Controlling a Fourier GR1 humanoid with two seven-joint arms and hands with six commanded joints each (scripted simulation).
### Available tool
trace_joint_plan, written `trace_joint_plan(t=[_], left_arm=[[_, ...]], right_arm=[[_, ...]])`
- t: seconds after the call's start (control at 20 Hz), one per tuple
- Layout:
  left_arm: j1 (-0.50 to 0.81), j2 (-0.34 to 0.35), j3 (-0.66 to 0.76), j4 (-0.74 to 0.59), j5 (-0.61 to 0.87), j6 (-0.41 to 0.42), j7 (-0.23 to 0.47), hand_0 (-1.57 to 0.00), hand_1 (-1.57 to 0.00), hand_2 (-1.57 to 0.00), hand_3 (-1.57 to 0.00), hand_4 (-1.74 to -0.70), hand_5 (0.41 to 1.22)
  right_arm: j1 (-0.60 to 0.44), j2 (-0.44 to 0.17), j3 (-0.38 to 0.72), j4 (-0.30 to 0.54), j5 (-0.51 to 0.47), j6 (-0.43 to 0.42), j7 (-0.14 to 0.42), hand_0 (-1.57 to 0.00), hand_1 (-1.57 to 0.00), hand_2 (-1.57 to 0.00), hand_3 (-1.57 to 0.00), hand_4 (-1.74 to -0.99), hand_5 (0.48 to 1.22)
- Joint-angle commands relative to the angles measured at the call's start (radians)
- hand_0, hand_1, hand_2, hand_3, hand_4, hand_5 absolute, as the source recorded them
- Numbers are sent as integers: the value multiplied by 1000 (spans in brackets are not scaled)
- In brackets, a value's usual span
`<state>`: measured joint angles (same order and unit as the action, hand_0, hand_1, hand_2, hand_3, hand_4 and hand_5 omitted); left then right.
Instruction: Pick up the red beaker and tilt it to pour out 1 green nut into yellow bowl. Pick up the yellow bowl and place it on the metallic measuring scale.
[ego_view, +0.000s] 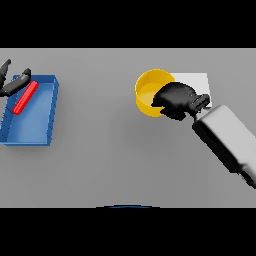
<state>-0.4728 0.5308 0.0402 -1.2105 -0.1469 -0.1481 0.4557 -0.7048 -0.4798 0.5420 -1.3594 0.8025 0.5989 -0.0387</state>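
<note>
Right robot hand (176, 100): dark, on a white and grey forearm entering from the right side of the head view; fingers curled over the near right rim of the yellow bowl (148, 92), clamped on that rim, with the thumb side hidden behind the hand. Yellow bowl: round, upright, open side up, set right of centre on the far half of the grey table (115, 150); its right edge overlaps the left edge of the metallic measuring scale (198, 82), which shows as a pale flat square just behind and to the right of the hand, partly covered by it; whether the bowl rests on the scale or is lifted above it cannot be told. The inside of the bowl reads as plain yellow; no contents can be made out. Left robot hand (14, 84): dark, at the far left edge of the view, only partly in frame, over the far left corner of the blue tray (47, 117); its fingers are spread and fairly straight, one lying just beside the upper end of the red beaker (26, 97), gripping nothing. Red beaker: narrow and red, lying tilted inside the blue tray toward its far left part, well apart from the bowl. Blue tray: rectangular, shallow-walled, on the left side of the table.
</note>
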Motion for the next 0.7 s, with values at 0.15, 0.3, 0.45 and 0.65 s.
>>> trace_joint_plan(t=[0.15,0.3,0.45,0.65], left_arm=[[12,-3,0,-26,10,-3,24,1,1,1,1,-837,737],[22,-6,-5,-56,12,0,37,1,1,1,1,-849,746],[40,-3,-3,-82,16,3,71,1,1,1,1,-852,760],[29,-9,-5,-77,12,9,98,1,1,1,1,-862,773]], right_arm=[[-19,-48,-56,63,3,-79,-40,-1560,-1570,-1533,-1156,-1741,1221],[-48,-61,-76,159,25,-143,-53,-1565,-1571,-1548,-1154,-1741,1221],[-74,-61,-96,263,31,-189,-63,-1568,-1571,-1553,-1154,-1741,1221],[-93,-54,-129,384,41,-237,-79,-1570,-1571,-1517,-1170,-1741,1221]])
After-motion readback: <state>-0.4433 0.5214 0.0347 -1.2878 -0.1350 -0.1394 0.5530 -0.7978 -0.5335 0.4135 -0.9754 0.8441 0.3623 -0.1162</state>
